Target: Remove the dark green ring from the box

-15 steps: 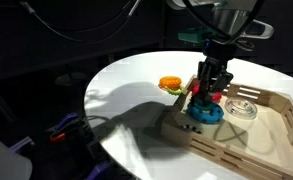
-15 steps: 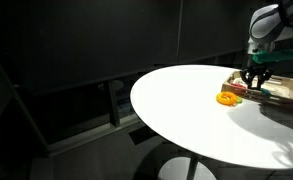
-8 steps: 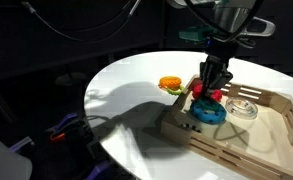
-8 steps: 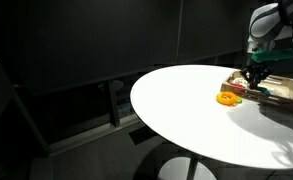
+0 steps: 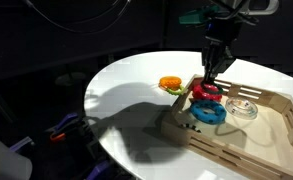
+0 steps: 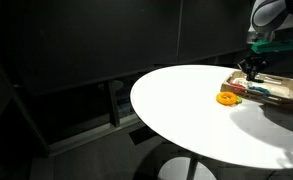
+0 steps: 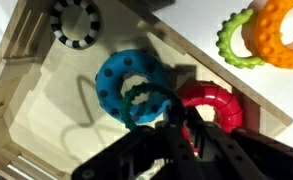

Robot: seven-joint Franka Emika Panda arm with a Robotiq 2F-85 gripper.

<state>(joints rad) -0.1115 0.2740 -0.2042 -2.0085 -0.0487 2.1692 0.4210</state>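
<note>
In the wrist view the dark green ring [image 7: 132, 95] hangs from my gripper [image 7: 176, 125], whose fingers are shut on its edge, just above the blue ring [image 7: 116, 75]. The box [image 7: 21, 60] is a light wooden tray below it. In an exterior view my gripper [image 5: 208, 78] is raised over the far left part of the box [image 5: 276, 100]; the dark green ring is too small to make out there. My gripper [image 6: 251, 68] and the box [image 6: 278, 95] also show at the far right of the table.
In the box lie the blue ring [image 5: 209, 113], a red ring [image 5: 206, 93] and a black-and-white ring [image 7: 76, 22]. An orange ring [image 5: 170, 83] on a light green ring [image 7: 233, 45] sits on the white table just outside the box.
My gripper has risen from down among the rings in the box to just above them, taking the dark green ring up with it.
</note>
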